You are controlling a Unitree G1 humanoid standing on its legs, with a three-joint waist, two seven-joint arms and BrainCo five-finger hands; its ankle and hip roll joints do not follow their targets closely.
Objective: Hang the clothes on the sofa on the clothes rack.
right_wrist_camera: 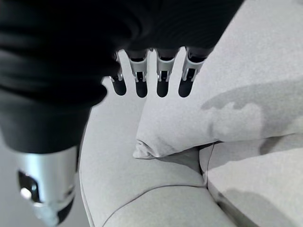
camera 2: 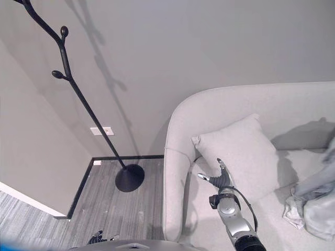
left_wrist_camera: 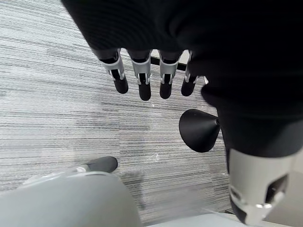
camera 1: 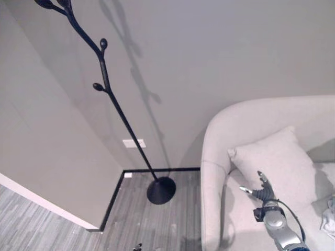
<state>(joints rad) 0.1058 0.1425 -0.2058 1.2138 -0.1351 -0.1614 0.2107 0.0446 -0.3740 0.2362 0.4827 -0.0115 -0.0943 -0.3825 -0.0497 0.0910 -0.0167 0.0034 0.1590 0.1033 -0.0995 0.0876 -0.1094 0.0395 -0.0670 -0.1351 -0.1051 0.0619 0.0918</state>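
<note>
None done: as I judge it, no garment hangs on the rack yet and neither of my hands holds cloth, so the whole task is still ahead.
Right hand (camera 2: 224, 181): raised over the sofa seat just in front of the pillow, fingers (right_wrist_camera: 140, 84) straight and side by side, thumb held apart, gripping nothing.
Left hand (left_wrist_camera: 142, 78): hanging over the grey striped floor (left_wrist_camera: 57, 109), fingers straight and relaxed, empty; the rack's round base shows just past its fingertips.
Clothes (camera 2: 314, 201): a crumpled pale grey heap on the seat to the right of the pillow, well apart from my right hand and untouched.
Pillow (camera 2: 241, 154): leaning against the backrest behind my right hand, by the sofa's curved arm; it is not part of the job.
Sofa (camera 2: 180, 151): light grey, rounded, standing against the wall.
Clothes rack (camera 1: 104, 78): a black branching pole on a round base (camera 1: 160, 190), set in the corner just to the left of the sofa, its knobbed pegs bare where I can see them; its top runs out of view.
Left to do: reach right to the heap, close on a garment, lift it, carry it across to the rack and hook it on a peg.
</note>
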